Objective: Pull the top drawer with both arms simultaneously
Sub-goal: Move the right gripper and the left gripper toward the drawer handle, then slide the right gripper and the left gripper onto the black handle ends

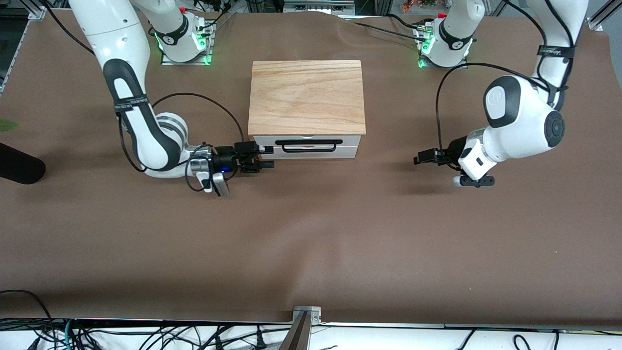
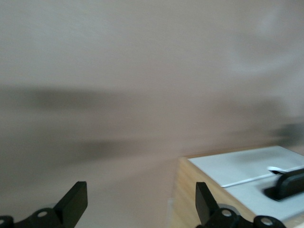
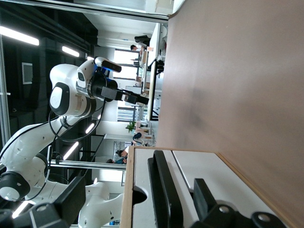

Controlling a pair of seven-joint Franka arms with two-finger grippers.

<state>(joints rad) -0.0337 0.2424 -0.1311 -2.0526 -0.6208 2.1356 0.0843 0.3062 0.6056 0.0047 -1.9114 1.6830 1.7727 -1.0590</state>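
Both claws are open: the right claw at the shallow white top drawer's black wire handle, the left claw well apart. Both should grip together, then pull straight.

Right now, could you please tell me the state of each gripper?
Left gripper: open, holding nothing, beside the cabinet.
Right gripper: open, holding nothing, at the top drawer front.

High front camera faces both bases; close wrist views, one perhaps motion-blurred, share the top drawer.
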